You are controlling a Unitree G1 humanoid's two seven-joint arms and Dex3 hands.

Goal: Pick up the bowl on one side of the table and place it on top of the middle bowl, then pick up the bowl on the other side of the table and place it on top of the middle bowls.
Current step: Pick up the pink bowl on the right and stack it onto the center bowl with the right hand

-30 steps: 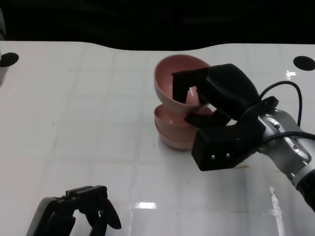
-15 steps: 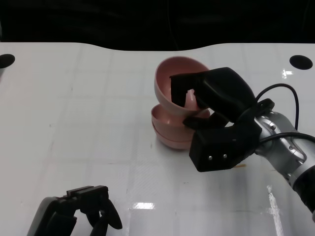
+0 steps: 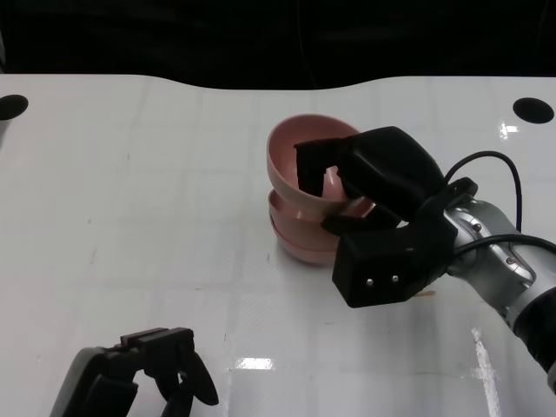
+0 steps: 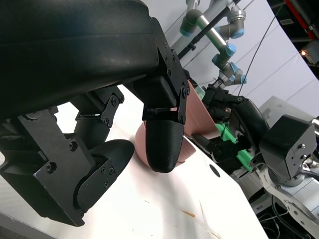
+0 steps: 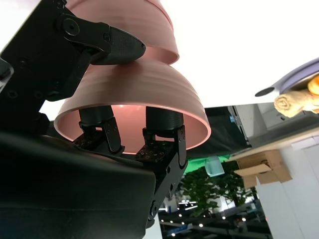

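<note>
My right hand [image 3: 382, 187] grips a pink bowl [image 3: 291, 161] by its near rim, fingers [image 5: 162, 122] inside and thumb outside. The bowl leans slightly to the right, and its base is down in the stack of two pink bowls [image 3: 300, 245] at mid table. In the right wrist view the held bowl [image 5: 132, 94] meets the stack [image 5: 134, 25] just past the thumb. My left hand [image 3: 148, 373] rests low near the table's front left edge, holding nothing, with its fingers [image 4: 162, 144] loosely bent and a gap to the thumb. The left wrist view shows the bowls [image 4: 192, 147] beyond those fingers.
The white table [image 3: 130, 174] has dark round holes at its far left [image 3: 10, 106] and far right [image 3: 532, 109] corners. A black cable [image 3: 486, 161] loops over my right wrist. Other robot arms [image 4: 219, 30] stand beyond the table.
My right hand has lowered the pink bowl, still tilted, bringing it down onto the stack. The left hand has stayed put.
</note>
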